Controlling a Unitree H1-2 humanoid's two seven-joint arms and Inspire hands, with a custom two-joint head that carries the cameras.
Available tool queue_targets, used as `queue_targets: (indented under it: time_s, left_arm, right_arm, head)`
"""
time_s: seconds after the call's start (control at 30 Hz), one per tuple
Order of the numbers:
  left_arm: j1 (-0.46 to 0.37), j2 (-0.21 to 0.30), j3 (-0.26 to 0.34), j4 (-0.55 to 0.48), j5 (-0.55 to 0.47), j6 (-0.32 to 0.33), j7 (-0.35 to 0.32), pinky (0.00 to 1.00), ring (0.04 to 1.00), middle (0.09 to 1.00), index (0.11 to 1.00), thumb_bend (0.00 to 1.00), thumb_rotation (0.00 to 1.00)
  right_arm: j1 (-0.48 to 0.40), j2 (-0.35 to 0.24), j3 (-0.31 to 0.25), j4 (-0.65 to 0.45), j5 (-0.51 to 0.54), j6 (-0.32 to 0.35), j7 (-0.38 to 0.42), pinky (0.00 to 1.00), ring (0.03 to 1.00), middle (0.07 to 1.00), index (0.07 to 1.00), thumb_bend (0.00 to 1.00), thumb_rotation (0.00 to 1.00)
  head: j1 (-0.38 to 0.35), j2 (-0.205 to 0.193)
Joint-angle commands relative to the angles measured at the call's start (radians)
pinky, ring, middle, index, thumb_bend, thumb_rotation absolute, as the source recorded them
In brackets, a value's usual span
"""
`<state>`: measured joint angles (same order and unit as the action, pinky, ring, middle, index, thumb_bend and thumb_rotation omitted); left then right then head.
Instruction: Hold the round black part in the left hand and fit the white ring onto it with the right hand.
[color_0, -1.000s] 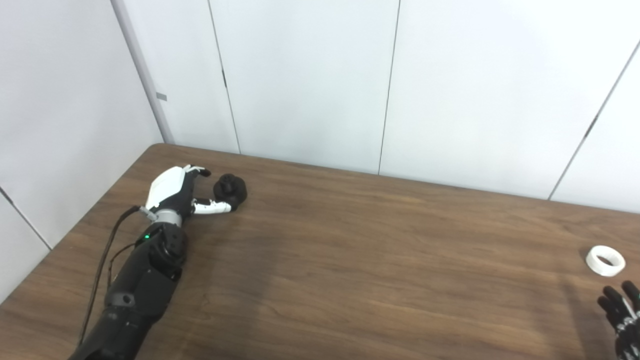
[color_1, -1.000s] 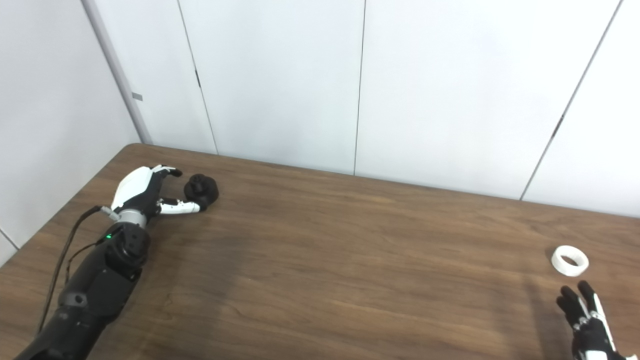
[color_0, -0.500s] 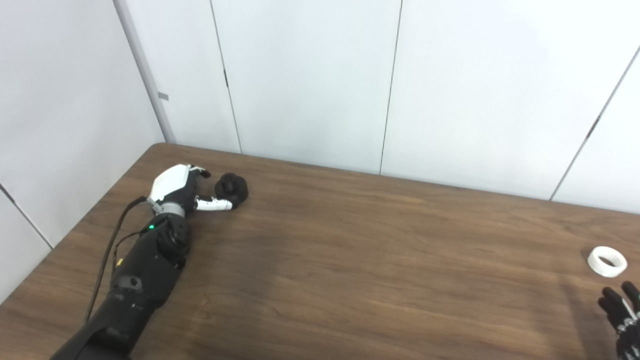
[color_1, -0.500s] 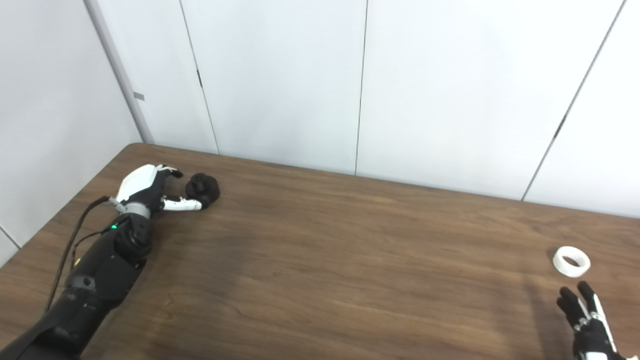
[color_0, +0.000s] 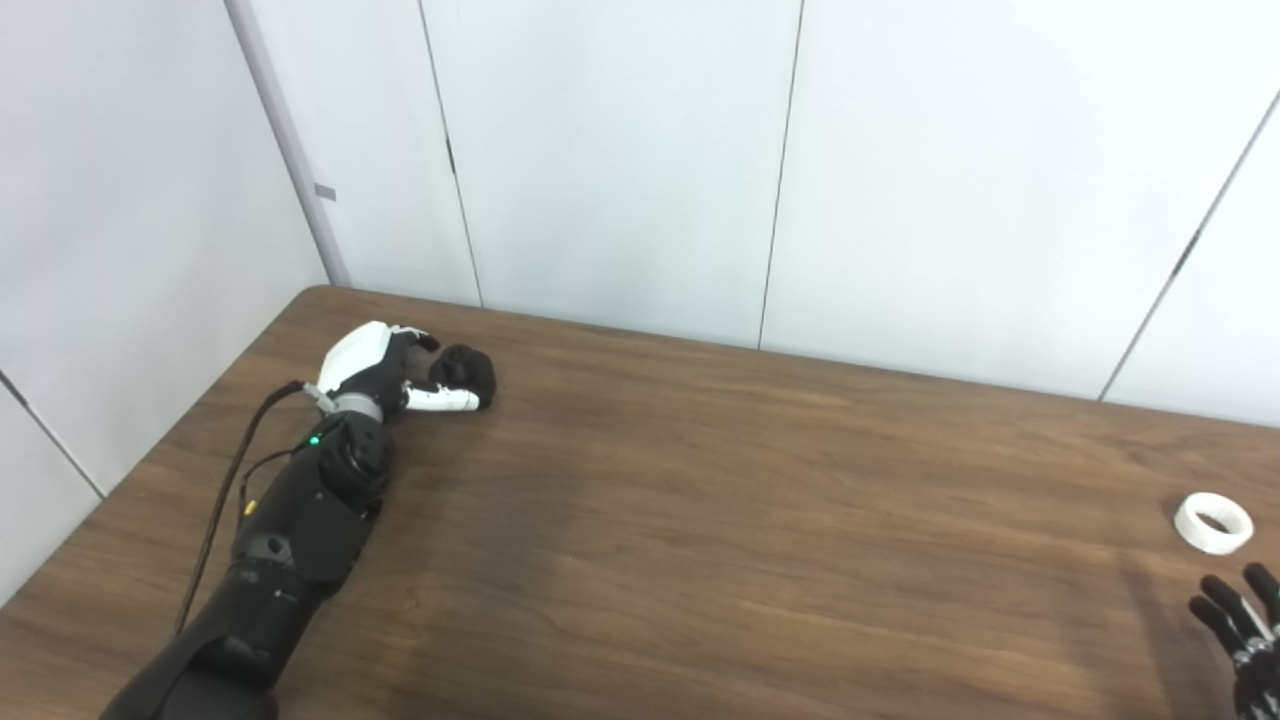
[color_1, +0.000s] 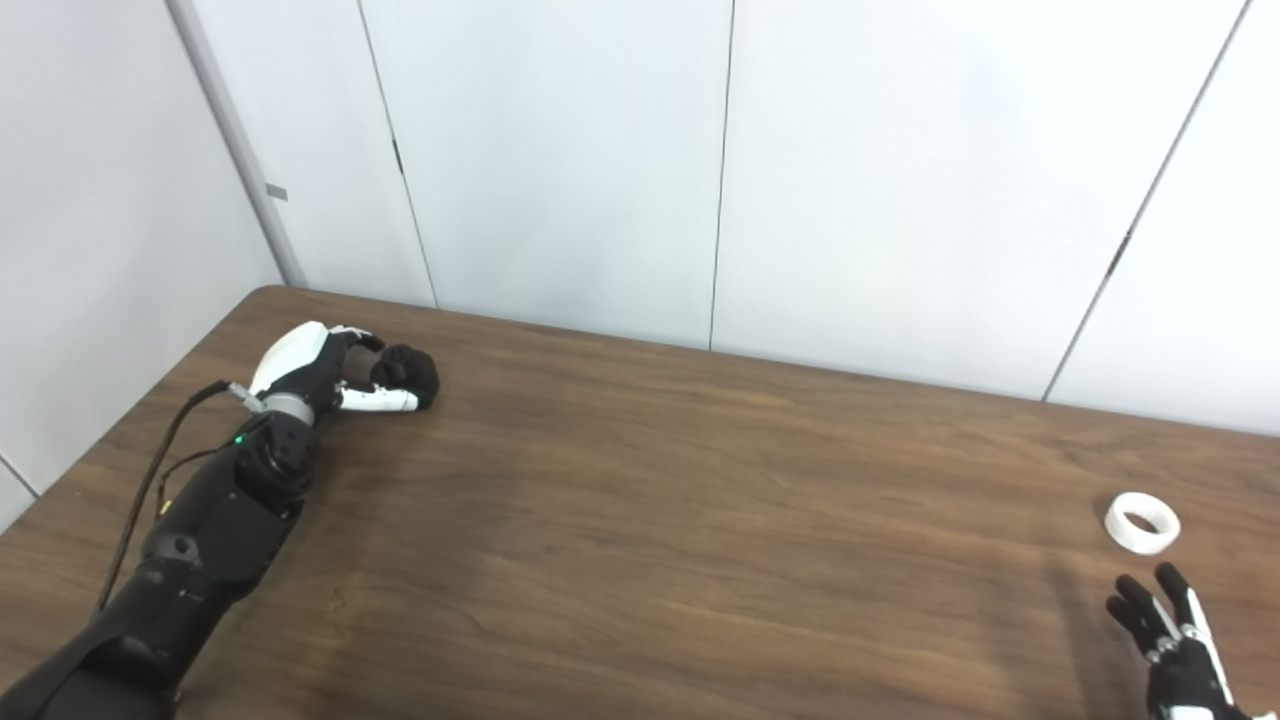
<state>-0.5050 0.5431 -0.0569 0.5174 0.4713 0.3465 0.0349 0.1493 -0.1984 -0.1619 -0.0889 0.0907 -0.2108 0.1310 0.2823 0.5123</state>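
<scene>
Reaching along the table's left edge toward its far-left corner, the left hand (color_0: 378, 368) has its fingers (color_0: 418, 339) and thumb (color_0: 445, 400) spread to either side of the round black part (color_0: 465, 368). The fingers curl over the part's far-left side and the white thumb lies along its near side, its tip right against the part; whether the fingers press on it cannot be told. The part sits on the table (color_0: 700, 520) inside that partial cup, not lifted, so the hand is apart and not yet clamped on anything. Behind the hand, the white back shell leads to the black forearm (color_0: 300, 520), which runs low over the wood from the near-left corner, with a cable looping beside it and a small green light at the wrist.

At the near-right corner of the table, the right hand (color_1: 1170, 650) shows only in part, its dark fingers (color_1: 1130, 612) fanned apart and pointing toward the far edge, holding nothing. The white ring (color_1: 1141, 521) lies flat on the wood near the table's right edge, just beyond those fingertips and not touching them, well apart from the black part across the table.
</scene>
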Motion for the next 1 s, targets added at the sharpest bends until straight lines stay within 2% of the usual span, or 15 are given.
queue_targets:
  time_s: [0.0, 0.33, 0.77, 0.93, 0.97]
  left_arm:
    - [-0.058, 0.018, 0.004, -0.004, 0.001, -0.015, 0.02, 1.0, 1.0, 0.952, 0.804, 0.99, 0.38]
    - [-0.057, 0.02, -0.017, -0.005, 0.015, 0.001, 0.027, 1.0, 1.0, 0.944, 0.786, 0.97, 0.38]
    - [-0.053, 0.025, -0.012, 0.002, 0.01, -0.006, 0.033, 1.0, 1.0, 0.929, 0.765, 0.92, 0.33]
    - [-0.051, 0.02, -0.002, -0.001, 0.005, -0.015, 0.053, 1.0, 0.99, 0.913, 0.717, 0.88, 0.27]
    - [-0.05, 0.017, 0.002, 0.003, 0.003, -0.03, 0.065, 1.0, 0.98, 0.895, 0.673, 0.85, 0.21]
  right_arm:
    - [0.061, 0.048, 0.025, 0.07, 0.007, -0.009, -0.011, 1.0, 0.92, 0.926, 0.978, 0.58, 1.0]
    - [0.064, 0.048, 0.024, 0.061, 0.011, 0.001, -0.011, 1.0, 0.923, 0.927, 0.979, 0.57, 1.0]
    - [0.064, 0.048, 0.021, 0.062, 0.015, 0.005, -0.012, 1.0, 0.921, 0.92, 0.973, 0.57, 1.0]
    - [0.066, 0.048, 0.022, 0.057, 0.008, 0.008, -0.014, 1.0, 0.916, 0.918, 0.969, 0.56, 1.0]
    - [0.066, 0.048, 0.021, 0.058, 0.009, 0.007, -0.014, 1.0, 0.917, 0.917, 0.97, 0.56, 1.0]
  head:
    - [0.0, 0.0]
    - [0.004, 0.009]
    - [0.004, 0.016]
    - [0.005, 0.017]
    - [0.005, 0.017]
